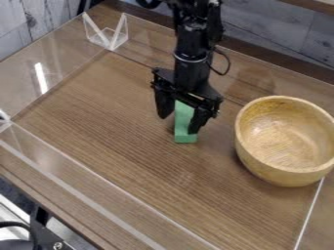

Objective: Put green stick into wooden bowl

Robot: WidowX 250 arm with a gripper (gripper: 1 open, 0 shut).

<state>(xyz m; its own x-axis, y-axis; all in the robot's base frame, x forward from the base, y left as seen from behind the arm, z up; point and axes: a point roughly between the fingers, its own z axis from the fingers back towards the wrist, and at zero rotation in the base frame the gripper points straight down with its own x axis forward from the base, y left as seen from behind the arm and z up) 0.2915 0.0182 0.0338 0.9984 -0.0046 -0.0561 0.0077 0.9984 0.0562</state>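
The green stick (187, 126) lies on the wooden tabletop left of the wooden bowl (284, 139). My gripper (182, 118) points straight down over the stick, its two black fingers open and straddling the stick, one on each side. The fingertips are low, close to the table surface. The stick's near end shows below the fingers; its far end is hidden behind them. The bowl is round, light tan, empty and sits at the right.
A clear plastic barrier (53, 68) runs along the table's left and front edges. A small clear bracket (104, 32) stands at the back left. A grey plank wall is behind.
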